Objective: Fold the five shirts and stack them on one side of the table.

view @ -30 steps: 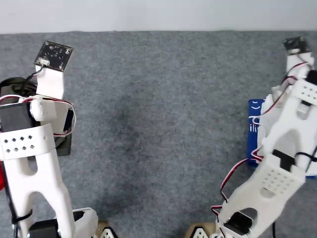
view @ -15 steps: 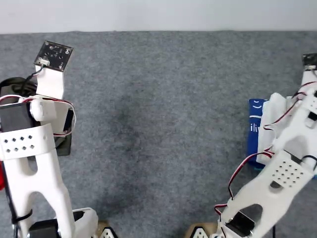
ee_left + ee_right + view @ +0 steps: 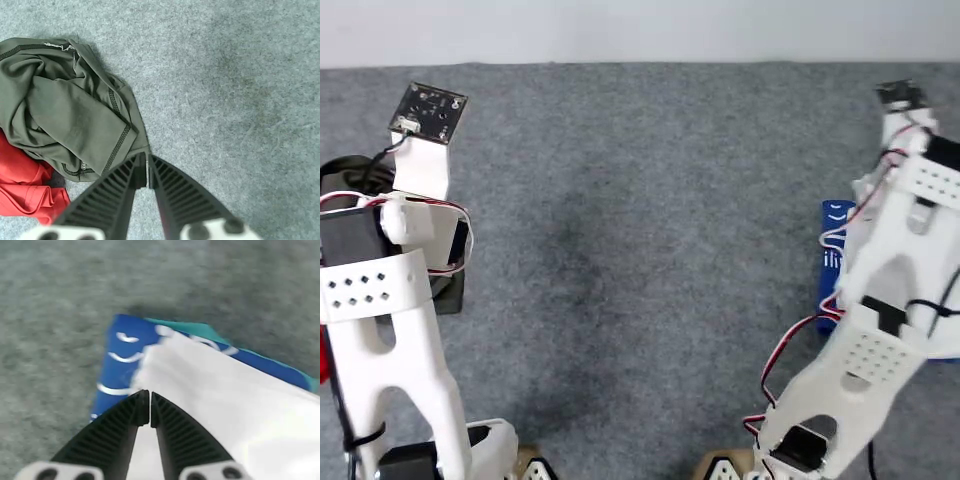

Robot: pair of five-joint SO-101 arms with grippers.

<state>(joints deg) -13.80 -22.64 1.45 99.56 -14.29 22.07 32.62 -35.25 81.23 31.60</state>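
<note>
A crumpled olive green shirt (image 3: 65, 115) lies on the grey table, with a red shirt (image 3: 22, 192) bunched against it. My left gripper (image 3: 148, 167) is shut, its tips well above the green shirt's hem; no cloth shows between the fingers. On the table's right side a white shirt (image 3: 225, 405) lies folded on a blue shirt (image 3: 117, 370), with a teal layer (image 3: 202, 330) showing beneath. My right gripper (image 3: 149, 402) is shut and hovers at the white shirt's edge. From above, the right arm (image 3: 890, 290) covers most of the stack, leaving a strip of the blue shirt (image 3: 833, 250).
Grey carpet-like table (image 3: 640, 230) stretches open between the two arms. The table's far edge meets a pale wall (image 3: 640, 30). The left arm (image 3: 390, 320) stands over the left edge, where a sliver of the red shirt (image 3: 323, 360) shows.
The right arm swung out toward the right edge, then came back left and farther over the stack. The left arm has stayed still.
</note>
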